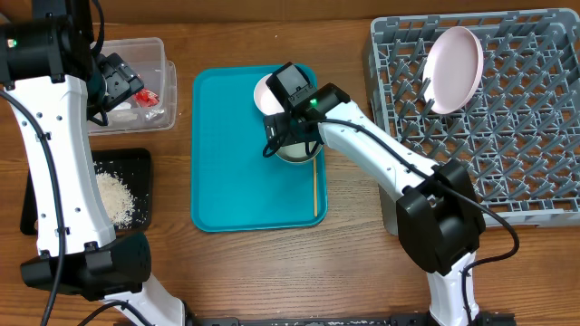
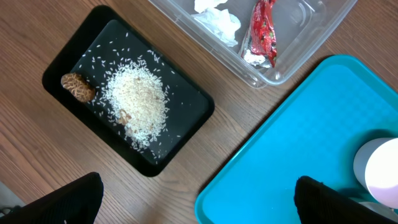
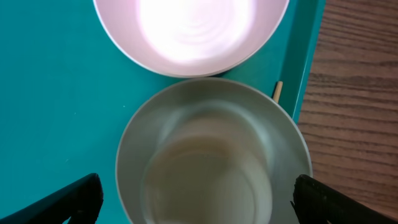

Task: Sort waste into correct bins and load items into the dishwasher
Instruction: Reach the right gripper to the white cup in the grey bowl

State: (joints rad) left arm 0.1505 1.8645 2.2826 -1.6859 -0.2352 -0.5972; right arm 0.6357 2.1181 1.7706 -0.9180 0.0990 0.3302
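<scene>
My right gripper (image 1: 288,134) (image 3: 196,186) is open, one finger on each side of the grey bowl (image 3: 211,155) (image 1: 299,156) on the teal tray. The white bowl (image 3: 186,31) (image 1: 263,93) touches it on the far side. A thin wooden stick (image 1: 315,186) (image 3: 277,92) lies along the tray's right edge. The white plate (image 1: 453,68) stands in the grey dish rack (image 1: 507,172). My left gripper (image 1: 118,77) (image 2: 199,190) is open and empty, high beside the clear tub (image 1: 159,54) (image 2: 292,62), which holds napkins (image 2: 217,18) and a red wrapper (image 2: 261,34). The cup is not visible.
The black tray (image 1: 136,163) (image 2: 186,124) holds rice crumbs (image 2: 137,106) and a brown lump (image 2: 78,87). The teal tray (image 1: 236,172) (image 2: 292,143) lies between the bins and the rack. The right arm stretches from the front across the tray's right side.
</scene>
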